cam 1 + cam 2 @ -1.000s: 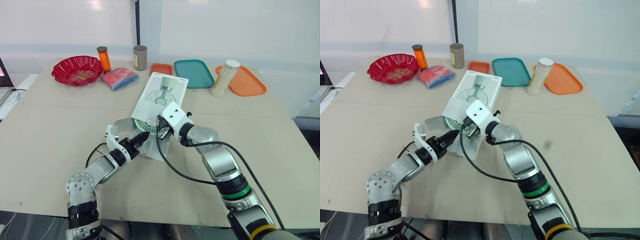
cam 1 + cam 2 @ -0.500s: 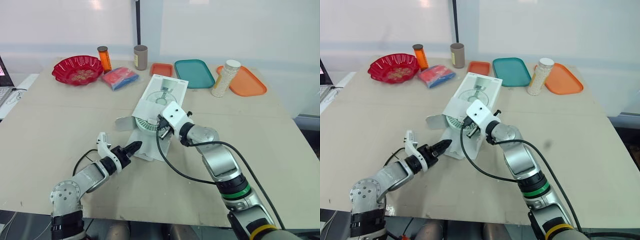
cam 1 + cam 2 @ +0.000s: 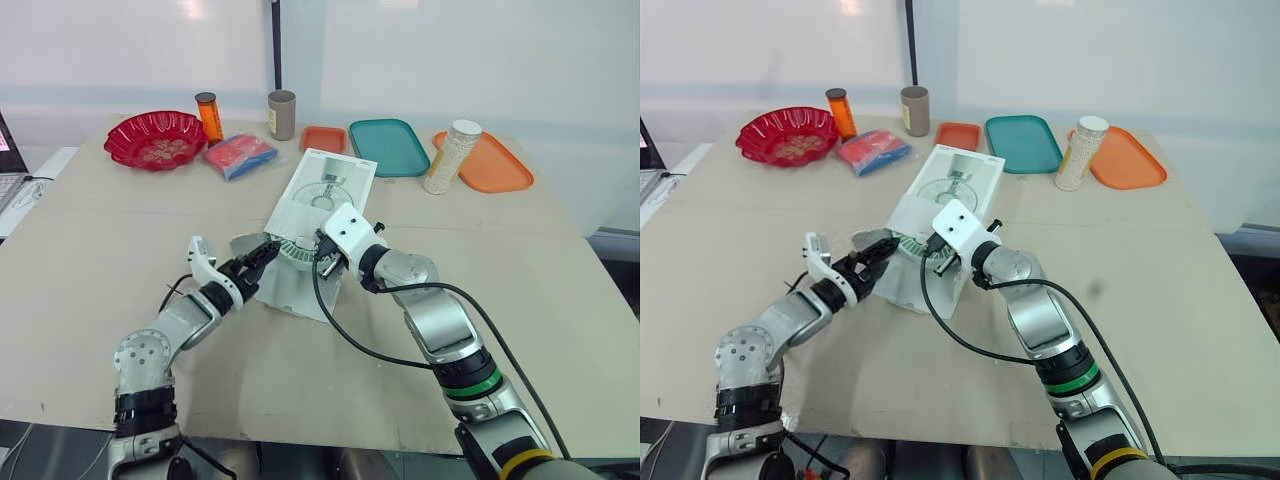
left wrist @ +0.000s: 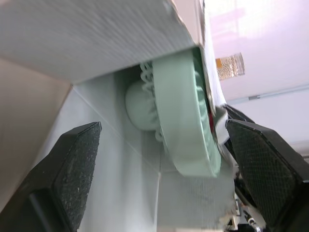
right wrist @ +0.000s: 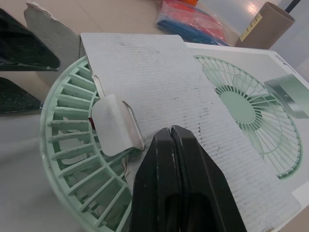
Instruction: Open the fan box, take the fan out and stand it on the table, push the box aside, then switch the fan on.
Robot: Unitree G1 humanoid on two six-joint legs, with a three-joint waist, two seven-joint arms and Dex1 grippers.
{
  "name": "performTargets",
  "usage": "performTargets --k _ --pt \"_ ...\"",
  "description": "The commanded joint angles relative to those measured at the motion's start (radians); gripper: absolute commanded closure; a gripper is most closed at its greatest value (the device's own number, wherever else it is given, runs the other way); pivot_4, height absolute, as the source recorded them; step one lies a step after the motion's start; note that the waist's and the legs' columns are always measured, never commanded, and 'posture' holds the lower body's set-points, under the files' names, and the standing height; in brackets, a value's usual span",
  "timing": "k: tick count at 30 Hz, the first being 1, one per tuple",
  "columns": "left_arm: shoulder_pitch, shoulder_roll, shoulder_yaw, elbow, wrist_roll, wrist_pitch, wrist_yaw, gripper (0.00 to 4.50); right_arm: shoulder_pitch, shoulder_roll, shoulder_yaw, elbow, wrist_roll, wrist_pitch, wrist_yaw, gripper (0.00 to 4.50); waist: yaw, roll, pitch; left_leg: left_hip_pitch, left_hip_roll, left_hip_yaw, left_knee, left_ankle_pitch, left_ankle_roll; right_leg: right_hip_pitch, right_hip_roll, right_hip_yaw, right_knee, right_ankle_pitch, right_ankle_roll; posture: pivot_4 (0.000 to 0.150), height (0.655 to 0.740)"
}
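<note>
So the fan box (image 3: 325, 190) lies flat on the table (image 3: 100, 250) with its near end already open and the flaps splayed out, so I'd call this the take-the-fan-out step. The mint green fan (image 3: 297, 253) is the one thing in the box, with its round grille poking out of the mouth and the rest tucked under the top panel. The left gripper (image 3: 266, 252) is right at the opening with its fingers spread apart, one on each side of the fan's head, not pinching anything yet. The right gripper (image 5: 171, 130) has its fingers pressed together, tips resting on the box's top panel just beside the grille. My guess for the next move: the left closes on the rim and draws the fan out toward the robot while the right pins the box down. At the back, the red bowl (image 3: 154, 140) has some small brownish bits in it that I can't make out. The teal tray (image 3: 388, 146) and the small orange tray (image 3: 322, 138) look bare. The jar of white bits (image 3: 449, 156) stands at the edge of the big orange tray (image 3: 495, 165), but I can't tell if it's on it or beside it.
</note>
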Motion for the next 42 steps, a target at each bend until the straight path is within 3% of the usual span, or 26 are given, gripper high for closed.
performTargets --k 1,13,17,18,19,32,37,38,42 --pt "-0.035 -0.015 -0.017 0.005 0.015 -0.018 -0.017 0.06 0.011 -0.003 0.014 0.019 0.000 0.018 0.011 4.50 0.000 0.000 0.000 0.000 0.000 0.000 0.000 0.000 0.000 0.000 0.000 0.000 0.000 0.000 0.000 0.150 0.7400" --pt "-0.050 -0.059 -0.040 0.023 0.028 -0.016 -0.009 0.06 0.008 0.005 0.014 0.019 0.000 0.024 0.005 4.50 0.000 0.000 0.000 0.000 0.000 0.000 0.000 0.000 0.000 0.000 0.000 0.000 0.000 0.000 0.000 0.150 0.7400" --pt "-0.042 -0.052 -0.030 0.020 0.028 -0.018 -0.004 0.95 0.009 0.007 0.015 0.020 0.000 0.025 0.004 4.50 0.000 0.000 0.000 0.000 0.000 0.000 0.000 0.000 0.000 0.000 0.000 0.000 0.000 0.000 0.000 0.150 0.7400" --pt "-0.039 -0.051 -0.030 0.018 0.029 -0.016 0.001 1.50 0.009 0.008 0.016 0.020 0.000 0.025 0.004 4.50 0.000 0.000 0.000 0.000 0.000 0.000 0.000 0.000 0.000 0.000 0.000 0.000 0.000 0.000 0.000 0.150 0.7400" --pt "-0.036 -0.052 -0.028 0.013 0.024 -0.017 0.003 1.68 0.009 0.008 0.017 0.020 -0.001 0.025 0.004 4.50 0.000 0.000 0.000 0.000 0.000 0.000 0.000 0.000 0.000 0.000 0.000 0.000 0.000 0.000 0.000 0.150 0.7400" --pt "-0.036 -0.063 -0.018 0.041 0.035 -0.038 -0.001 1.68 0.008 0.010 0.017 0.022 0.000 0.026 0.006 4.50 0.000 0.000 0.000 0.000 0.000 0.000 0.000 0.000 0.000 0.000 0.000 0.000 0.000 0.000 0.000 0.150 0.7400" --pt "-0.037 -0.062 -0.019 0.049 0.040 -0.042 -0.017 2.83 0.007 0.010 0.017 0.022 0.001 0.024 0.006 4.50 0.000 0.000 0.000 0.000 0.000 0.000 0.000 0.000 0.000 0.000 0.000 0.000 0.000 0.000 0.000 0.150 0.7400" --pt "-0.033 -0.059 -0.019 0.044 0.036 -0.038 -0.019 3.25 0.007 0.011 0.016 0.023 0.001 0.025 0.006 4.50 0.000 0.000 0.000 0.000 0.000 0.000 0.000 0.000 0.000 0.000 0.000 0.000 0.000 0.000 0.000 0.150 0.7400" --pt "-0.017 -0.051 -0.016 0.025 0.025 -0.027 -0.010 3.36 0.005 0.014 0.015 0.026 0.000 0.026 0.002 4.50 0.000 0.000 0.000 0.000 0.000 0.000 0.000 0.000 0.000 0.000 0.000 0.000 0.000 0.000 0.000 0.150 0.7400"
